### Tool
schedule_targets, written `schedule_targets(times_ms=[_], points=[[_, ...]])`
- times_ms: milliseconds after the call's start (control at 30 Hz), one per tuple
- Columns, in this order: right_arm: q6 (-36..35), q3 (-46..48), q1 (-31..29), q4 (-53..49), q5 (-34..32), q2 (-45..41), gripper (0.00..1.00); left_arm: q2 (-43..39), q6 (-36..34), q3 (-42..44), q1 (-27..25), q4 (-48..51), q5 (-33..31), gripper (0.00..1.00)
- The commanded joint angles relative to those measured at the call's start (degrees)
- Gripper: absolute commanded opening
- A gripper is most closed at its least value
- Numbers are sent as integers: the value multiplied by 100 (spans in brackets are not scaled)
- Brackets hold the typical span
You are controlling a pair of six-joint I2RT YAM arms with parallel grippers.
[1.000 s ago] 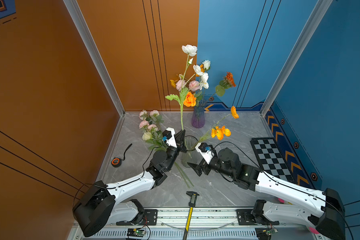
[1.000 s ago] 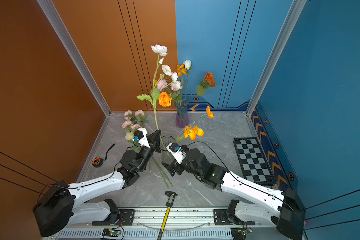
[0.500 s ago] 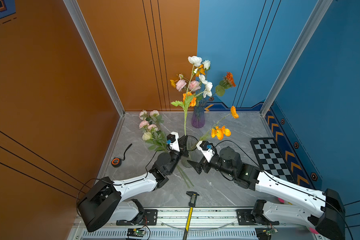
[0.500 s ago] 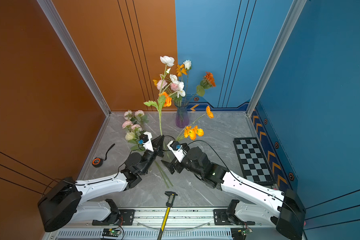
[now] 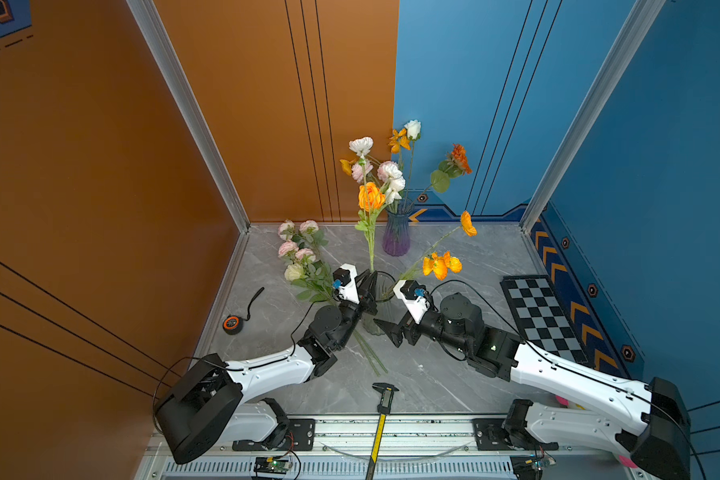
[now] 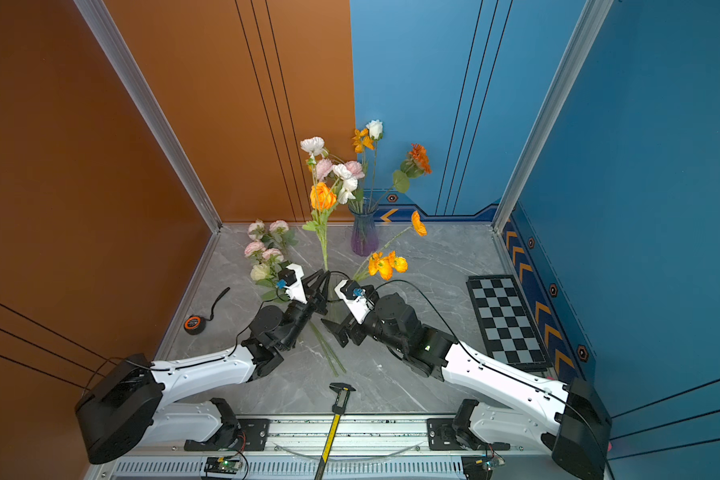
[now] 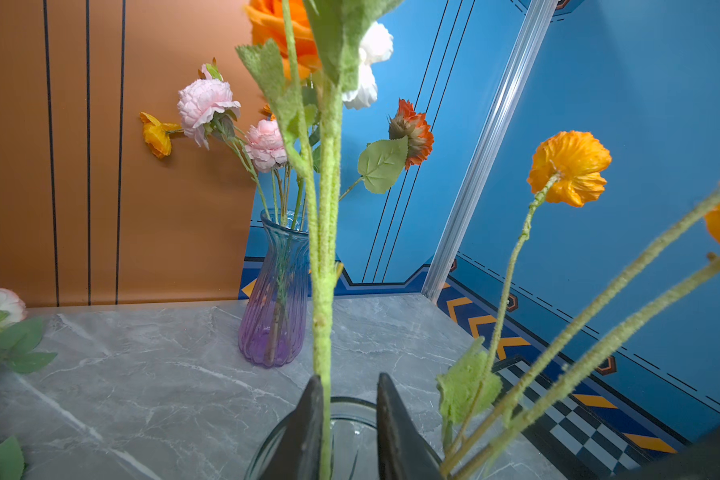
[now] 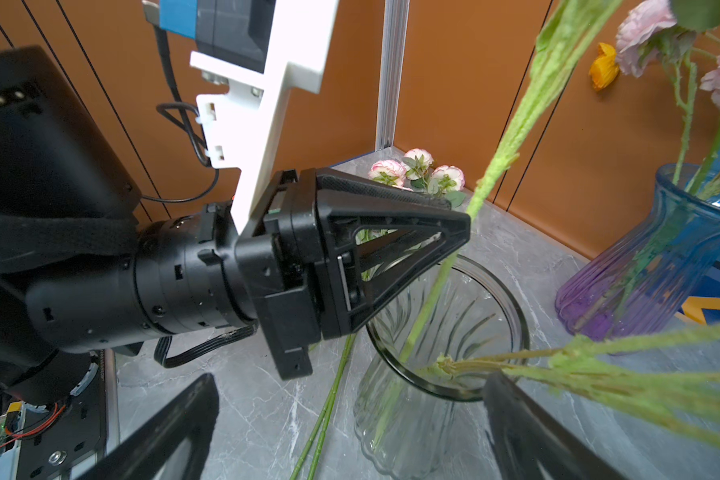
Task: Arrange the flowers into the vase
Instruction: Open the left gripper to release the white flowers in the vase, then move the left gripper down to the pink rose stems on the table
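Top views both show the loose flowers (image 5: 300, 257), pink and cream, lying on the table (image 5: 433, 374) at 9 o'clock of the clear vase (image 8: 412, 436). Next comes the left gripper (image 7: 348, 376), poised over the vase mouth with its jaws narrowly parted. The orange rose's stem (image 7: 325, 249) runs down between them into the glass, hugging one finger with a gap beside the other, so I judge it loose rather than pinched. The danger is that this tall, top-heavy stem swings toward the purple vase (image 5: 396, 232) at 12 o'clock once the fingers leave. A leaf could also catch a finger and drag the stem back out. Orange poppies (image 5: 441, 264) already lean out of the clear vase toward 2 o'clock, and that lopsided load may tip the light glass. At 3 o'clock the right gripper (image 8: 350, 378) is spread wide and holds nothing. One finger is close to the vase wall, and a nudge there could topple it; whether it touches, I cannot tell. Both grippers cover the vase's base from above, ribbed glass blurs where the stem ends, and the rose's bloom is cropped at the left wrist view's edge.
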State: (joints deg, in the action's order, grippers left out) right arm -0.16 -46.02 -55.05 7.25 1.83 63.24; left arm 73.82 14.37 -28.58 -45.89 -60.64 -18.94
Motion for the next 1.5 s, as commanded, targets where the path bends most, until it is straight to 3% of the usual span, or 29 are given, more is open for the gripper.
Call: schedule_targets(times_ms=[0, 233, 400, 533, 733, 800, 833, 933, 1000, 1067, 1267, 1467], points=[[65, 40, 42, 135, 138, 52, 100, -129, -86, 60, -69, -158, 76, 27], [69, 49, 38, 235, 127, 96, 100, -405, -332, 48, -42, -131, 107, 40], [69, 41, 38, 300, 125, 136, 100, -750, -581, 5, 61, 116, 280, 56], [18, 43, 11, 338, 43, 117, 100, -1363, -572, -507, 445, 1936, 149, 59], [-412, -162, -290, 178, -434, 113, 100, -1967, 11, -1030, 1595, 4232, -138, 60], [-465, -188, -360, 161, -425, 150, 100, -1925, 518, -1298, 2110, 5242, -243, 57], [-484, -189, -387, 165, -420, 174, 100, -1805, 761, -1450, 2405, 5703, -142, 55], [-520, -214, -476, 135, -401, 277, 100, -1069, 1361, -1863, 3367, 6568, 1139, 51], [-510, -256, -536, 121, -352, 375, 100, -405, 1581, -2051, 3776, 6574, 2170, 44], [-495, -296, -615, 112, -340, 474, 100, 205, 1708, -2238, 3924, 6400, 2736, 38], [-430, -534, -1021, 56, -729, 821, 100, 1778, 1859, -3155, 3989, 5909, 2722, 32], [-15, -927, -1133, 40, -1185, 1301, 100, 3247, 1897, -4537, 4103, 6319, 2571, 33]])
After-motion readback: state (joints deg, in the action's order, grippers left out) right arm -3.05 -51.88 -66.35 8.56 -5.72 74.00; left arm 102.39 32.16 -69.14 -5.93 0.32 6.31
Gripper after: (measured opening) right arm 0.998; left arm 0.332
